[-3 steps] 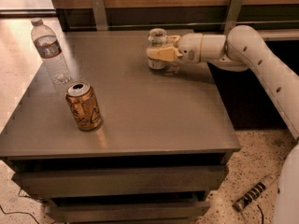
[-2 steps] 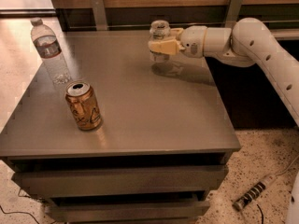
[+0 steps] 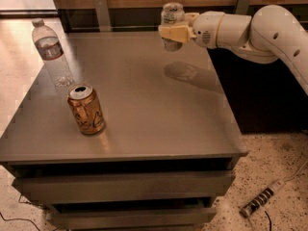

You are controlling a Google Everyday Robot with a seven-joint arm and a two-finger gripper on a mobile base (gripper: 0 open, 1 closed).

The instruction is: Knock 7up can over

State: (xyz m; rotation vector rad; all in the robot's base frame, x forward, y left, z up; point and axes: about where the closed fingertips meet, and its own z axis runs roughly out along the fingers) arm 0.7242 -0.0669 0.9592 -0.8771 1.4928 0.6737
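The 7up can [image 3: 172, 14], pale silver with a silver top, is upright in the air above the far right part of the grey table [image 3: 144, 129]. My gripper [image 3: 172, 33], with tan fingers, is shut around the can's middle and holds it clear of the tabletop. The can's shadow falls on the table just below it. My white arm reaches in from the right.
An orange-brown can [image 3: 85, 109] with dark squiggles stands near the table's front left. A clear water bottle [image 3: 53, 54] stands at the left edge. Drawers [image 3: 125, 186] sit under the tabletop. A power strip [image 3: 262, 203] lies on the floor at the right.
The gripper has risen with the 7up can in it. The can has left the tabletop and now hangs above it. The other can and the bottle have not moved.
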